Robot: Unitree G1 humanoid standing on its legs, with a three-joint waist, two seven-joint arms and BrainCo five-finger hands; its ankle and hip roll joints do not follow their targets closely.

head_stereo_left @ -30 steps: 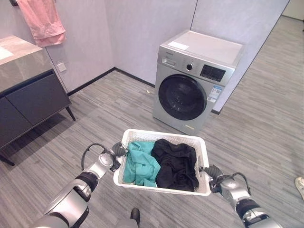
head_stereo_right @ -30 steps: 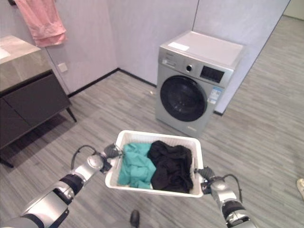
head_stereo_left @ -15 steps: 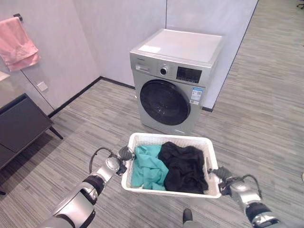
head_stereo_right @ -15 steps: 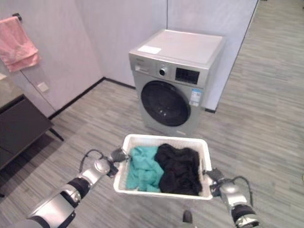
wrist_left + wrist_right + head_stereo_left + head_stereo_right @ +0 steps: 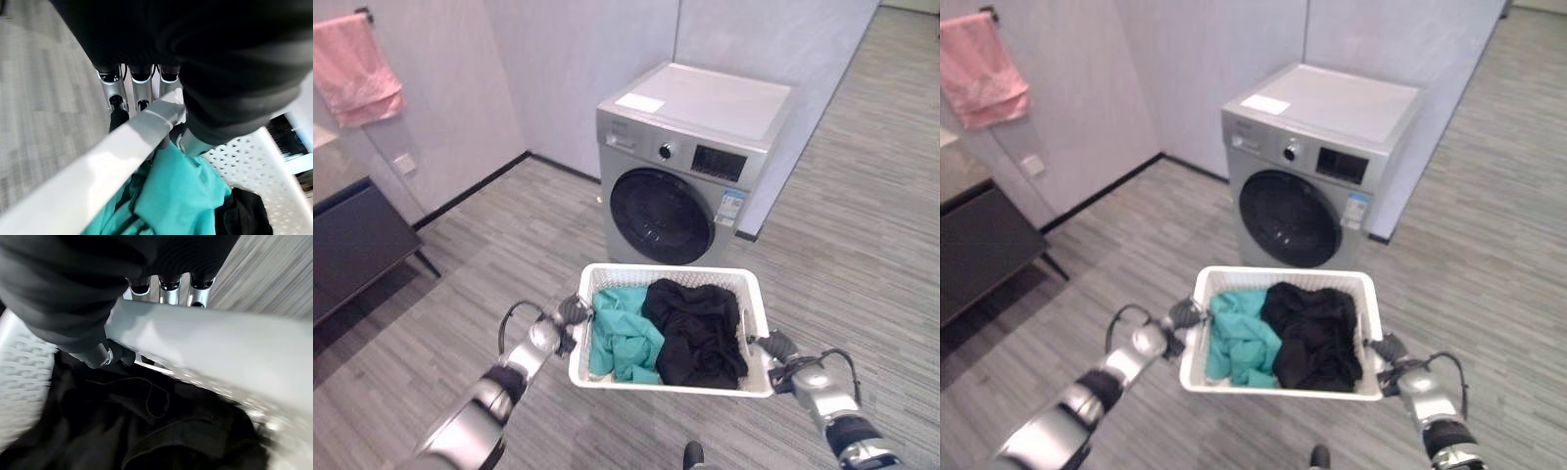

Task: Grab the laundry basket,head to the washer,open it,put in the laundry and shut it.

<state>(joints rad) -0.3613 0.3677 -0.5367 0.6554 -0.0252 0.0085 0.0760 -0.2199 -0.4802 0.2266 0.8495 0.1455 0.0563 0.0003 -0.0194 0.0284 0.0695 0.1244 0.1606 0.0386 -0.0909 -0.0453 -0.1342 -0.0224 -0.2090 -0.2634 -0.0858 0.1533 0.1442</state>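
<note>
I carry a white laundry basket (image 5: 672,385) in front of me, above the floor. A teal garment (image 5: 622,338) lies in its left half and a black garment (image 5: 698,328) in its right half. My left hand (image 5: 570,315) is curled round the basket's left rim (image 5: 132,139). At the opposite side my right hand (image 5: 780,347) grips the right rim (image 5: 195,338). The silver washing machine (image 5: 690,166) stands just beyond the basket against the wall, its round dark door (image 5: 661,216) closed.
A pink towel (image 5: 357,69) hangs on the wall at the upper left. A dark cabinet (image 5: 352,245) on thin legs stands at the left. Grey plank floor spreads to the right of the washer.
The view has swung over the last second and the washer now stands centred and closer behind the basket. Both hands keep the same grip on the rims.
</note>
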